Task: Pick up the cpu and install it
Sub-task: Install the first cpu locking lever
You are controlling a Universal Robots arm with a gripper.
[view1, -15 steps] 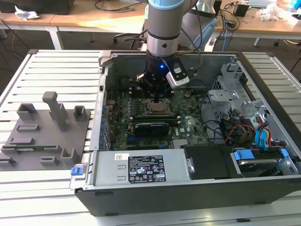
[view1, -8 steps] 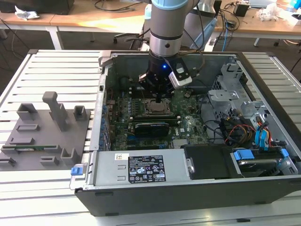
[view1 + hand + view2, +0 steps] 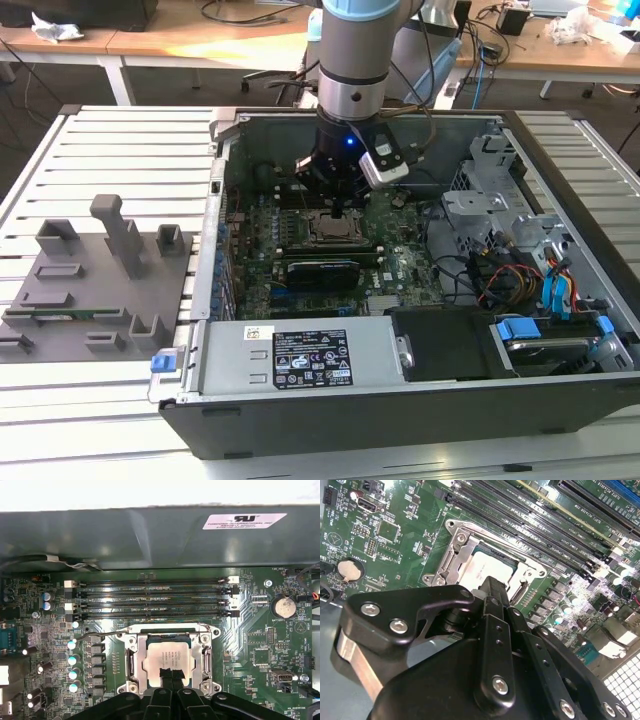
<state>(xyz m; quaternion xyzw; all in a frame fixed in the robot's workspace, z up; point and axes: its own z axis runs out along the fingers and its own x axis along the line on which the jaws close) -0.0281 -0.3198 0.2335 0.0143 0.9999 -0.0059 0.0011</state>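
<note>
cpu: silver-topped square chip, lying flat, seated inside metal socket frame on motherboard.

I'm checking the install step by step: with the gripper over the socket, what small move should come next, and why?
Probably a short straight lift. In the first wrist view the cpu already lies flat inside the socket frame, and the gripper sits right over its near edge. Whether its tips are clamped on the chip isn't visible, so rise slowly and see that it stays seated.
</note>
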